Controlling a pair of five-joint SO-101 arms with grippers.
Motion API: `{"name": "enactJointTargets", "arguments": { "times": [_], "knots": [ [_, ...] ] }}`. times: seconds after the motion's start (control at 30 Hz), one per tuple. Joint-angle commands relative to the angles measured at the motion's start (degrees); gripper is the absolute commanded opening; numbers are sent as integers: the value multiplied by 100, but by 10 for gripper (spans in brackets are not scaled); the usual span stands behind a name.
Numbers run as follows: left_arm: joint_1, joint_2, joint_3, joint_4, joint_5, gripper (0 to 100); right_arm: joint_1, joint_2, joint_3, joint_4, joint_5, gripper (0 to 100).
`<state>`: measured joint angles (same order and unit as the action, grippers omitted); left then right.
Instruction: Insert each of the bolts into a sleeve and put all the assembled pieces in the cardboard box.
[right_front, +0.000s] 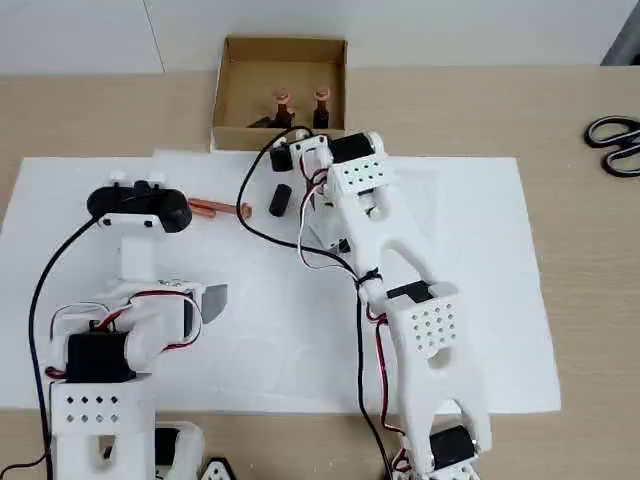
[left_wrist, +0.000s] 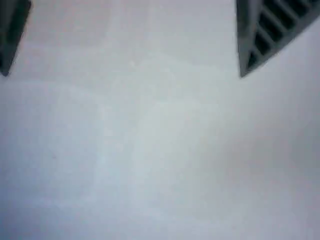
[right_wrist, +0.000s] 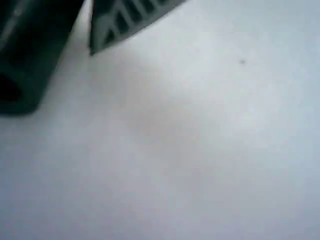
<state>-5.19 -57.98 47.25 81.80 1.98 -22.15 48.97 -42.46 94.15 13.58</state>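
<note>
You have one cardboard box (right_front: 285, 44) at twelve o'clock on the table; two assembled pieces (right_front: 282, 106) stand inside it; two copper bolts lie loose; one black sleeve (right_front: 279, 200) is certain, and the dark shape at its twelve o'clock may be a second; one pair of scissors (right_front: 614, 144) at two o'clock; one white sheet (right_front: 480, 260); two arms (right_front: 425, 325).

bolts (right_front: 218, 208) left of sleeve (right_front: 279, 199), cardboard box (right_front: 232, 95) behind
</note>
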Motion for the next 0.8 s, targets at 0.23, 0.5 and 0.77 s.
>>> {"name": "enactJointTargets", "arguments": {
  "times": [0.23, 0.5, 0.77],
  "knots": [
    [-53, -70, -57, -62, -44, 276, 84, -620, -185, 127, 70, 143],
    [-53, -70, -57, -62, -44, 276, 84, -664, -202, 4, 70, 143],
    [-53, -70, -57, -62, -44, 276, 75, -664, -756, 189, 62, 143]
  ]
}}
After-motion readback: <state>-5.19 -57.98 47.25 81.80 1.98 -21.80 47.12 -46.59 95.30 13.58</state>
